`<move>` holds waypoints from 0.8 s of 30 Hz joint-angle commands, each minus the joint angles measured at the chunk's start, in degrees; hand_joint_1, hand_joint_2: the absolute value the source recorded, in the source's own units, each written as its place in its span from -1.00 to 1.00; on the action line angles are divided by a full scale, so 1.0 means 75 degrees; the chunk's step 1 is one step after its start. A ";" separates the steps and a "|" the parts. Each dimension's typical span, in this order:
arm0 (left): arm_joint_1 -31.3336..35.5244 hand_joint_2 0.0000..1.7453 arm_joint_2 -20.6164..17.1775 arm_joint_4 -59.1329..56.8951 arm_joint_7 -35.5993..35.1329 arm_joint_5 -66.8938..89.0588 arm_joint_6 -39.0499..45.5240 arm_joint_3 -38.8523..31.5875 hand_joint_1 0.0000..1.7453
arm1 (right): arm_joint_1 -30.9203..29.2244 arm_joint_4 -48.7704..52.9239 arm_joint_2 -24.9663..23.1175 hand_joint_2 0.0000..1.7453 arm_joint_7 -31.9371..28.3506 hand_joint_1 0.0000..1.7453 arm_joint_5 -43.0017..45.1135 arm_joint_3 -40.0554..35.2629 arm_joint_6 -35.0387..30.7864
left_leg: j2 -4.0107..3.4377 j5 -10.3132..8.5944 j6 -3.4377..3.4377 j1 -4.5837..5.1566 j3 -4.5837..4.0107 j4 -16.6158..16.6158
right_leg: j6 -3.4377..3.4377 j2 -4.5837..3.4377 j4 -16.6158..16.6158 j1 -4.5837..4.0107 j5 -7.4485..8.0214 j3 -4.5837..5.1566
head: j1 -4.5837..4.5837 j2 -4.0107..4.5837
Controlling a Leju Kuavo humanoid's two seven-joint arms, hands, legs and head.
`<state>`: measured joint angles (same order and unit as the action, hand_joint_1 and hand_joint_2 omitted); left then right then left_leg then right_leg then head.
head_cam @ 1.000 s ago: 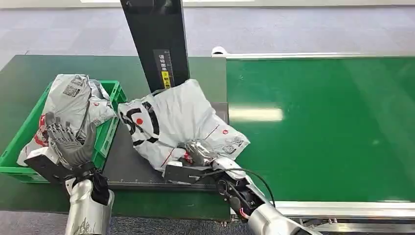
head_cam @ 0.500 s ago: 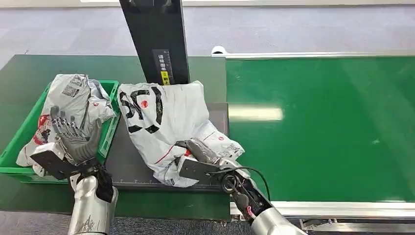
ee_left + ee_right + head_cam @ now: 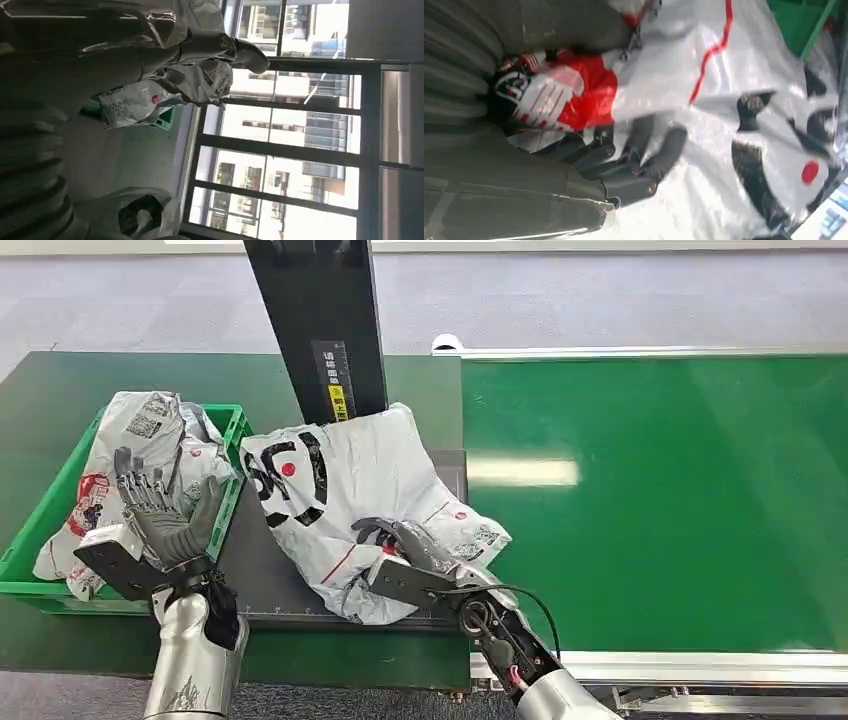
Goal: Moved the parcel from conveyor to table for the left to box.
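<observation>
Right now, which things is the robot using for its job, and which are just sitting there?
Part of the job:
- white parcel on the grey table
- right hand, open, resting against the parcel
- left hand, open, raised by the green box
- conveyor, where parcels go next

Just sitting there:
- parcels still in the box
- black post behind the table

Open belt (image 3: 650, 500) to the right, free passage. Black post (image 3: 320, 330) blocking straight behind parcel (image 3: 350, 490). Green crate (image 3: 228, 502) just beside parcel's left edge, stuffed with bags (image 3: 150, 435); left hand (image 3: 160, 520) raised over its near rim.
</observation>
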<state>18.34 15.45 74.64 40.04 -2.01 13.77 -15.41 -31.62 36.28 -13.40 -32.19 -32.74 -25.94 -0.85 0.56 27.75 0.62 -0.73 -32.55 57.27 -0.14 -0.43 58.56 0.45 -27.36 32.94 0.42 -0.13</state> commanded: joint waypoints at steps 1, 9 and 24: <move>0.0229 1.00 -0.0074 -0.0352 -0.0006 0.0087 0.0355 0.0327 -1.00 | -0.0091 0.0171 0.0109 1.00 -0.0004 -1.00 0.0454 0.0837 0.0233 | 0.0009 -0.0013 -0.0007 0.0001 -0.0006 -0.0010 | -0.0002 0.0021 -0.0016 -0.0001 0.0010 -0.0003 | 0.0000 0.0000; 0.0242 1.00 -0.0152 -0.0507 -0.0006 0.0214 0.0456 0.0793 -1.00 | -0.0250 -0.0009 0.0101 1.00 -0.0410 -1.00 0.0842 0.1479 0.0258 | 0.0009 -0.0010 -0.0004 0.0000 -0.0006 -0.0008 | 0.0000 0.0020 -0.0012 -0.0001 0.0007 -0.0001 | 0.0003 0.0000; 0.1017 1.00 -0.0607 -0.2940 -0.0006 0.1270 0.0879 0.2735 -1.00 | -0.0215 0.0325 0.0082 1.00 -0.0558 -1.00 0.2029 0.2988 0.0012 | 0.0019 -0.0019 -0.0006 0.0005 -0.0003 -0.0016 | 0.0000 0.0031 -0.0022 0.0005 0.0014 -0.0009 | 0.0000 0.0000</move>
<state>22.00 13.44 63.64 40.04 6.95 20.52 -0.54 -31.73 38.80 -13.33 -36.44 -18.07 -8.98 -0.50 0.60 27.74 0.60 -0.72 -32.58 57.30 -0.16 -0.41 58.55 0.49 -27.35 32.91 0.41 -0.13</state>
